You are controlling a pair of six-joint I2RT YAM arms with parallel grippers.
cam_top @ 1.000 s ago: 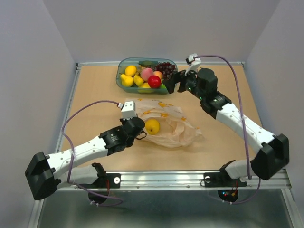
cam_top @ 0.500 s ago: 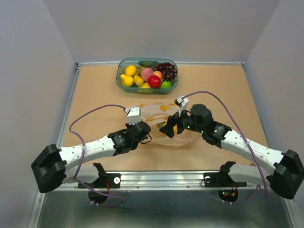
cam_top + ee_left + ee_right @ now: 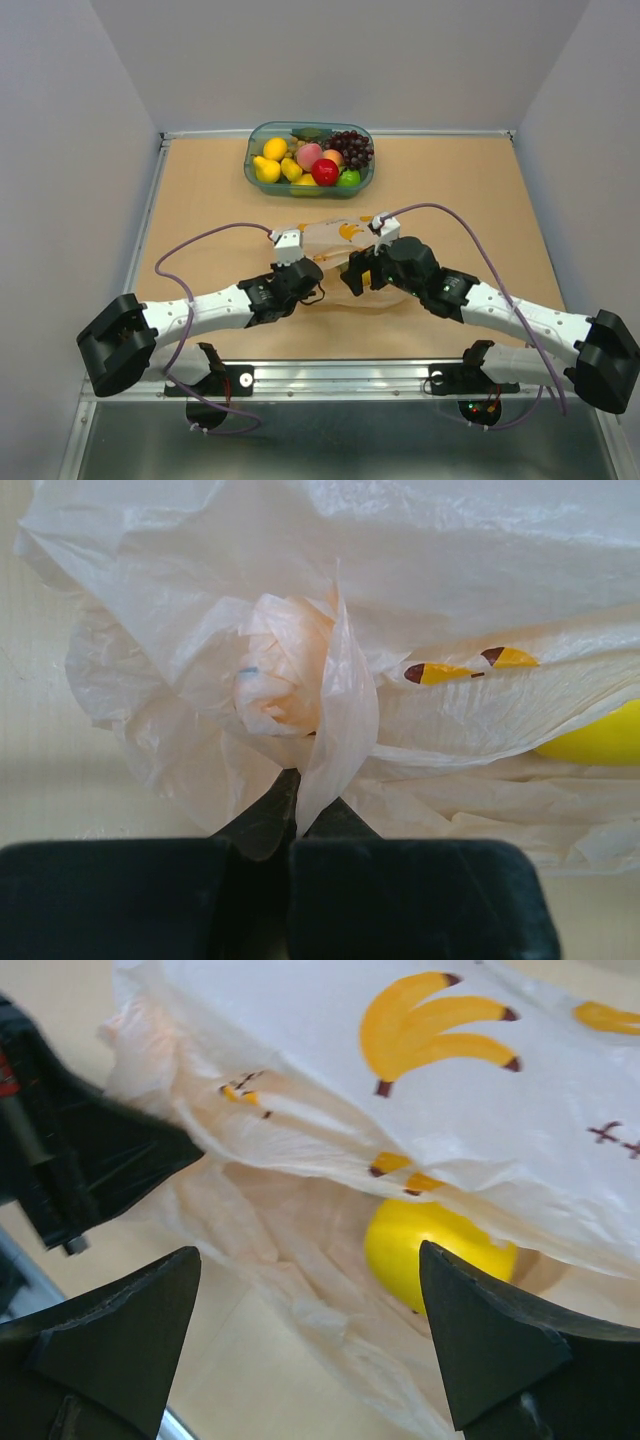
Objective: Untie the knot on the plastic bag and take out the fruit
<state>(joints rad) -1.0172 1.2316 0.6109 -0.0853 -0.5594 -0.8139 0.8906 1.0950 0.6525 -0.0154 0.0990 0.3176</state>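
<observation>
The pale peach plastic bag [image 3: 335, 233] with banana prints lies mid-table between both grippers. My left gripper [image 3: 316, 291] is shut on a flap of the bag's film [image 3: 330, 750], just below the knot [image 3: 272, 675], a crumpled twisted lump. My right gripper [image 3: 353, 274] is open at the bag's near side, its jaws wide on either side of the film [image 3: 300, 1230] in front of a round yellow fruit [image 3: 435, 1250] that lies inside the bag. The same fruit shows at the right edge of the left wrist view [image 3: 600, 738].
A teal oval tub [image 3: 257, 152] at the back holds yellow fruits, a pink peach [image 3: 309, 154], a red apple [image 3: 324, 171], dark grapes [image 3: 350, 143] and a green apple [image 3: 349, 178]. The left gripper's black body [image 3: 90, 1160] shows in the right wrist view.
My right arm swung from the tub down to the bag and now stands open at the yellow fruit. My left arm shifted right, keeping hold of the bag film.
</observation>
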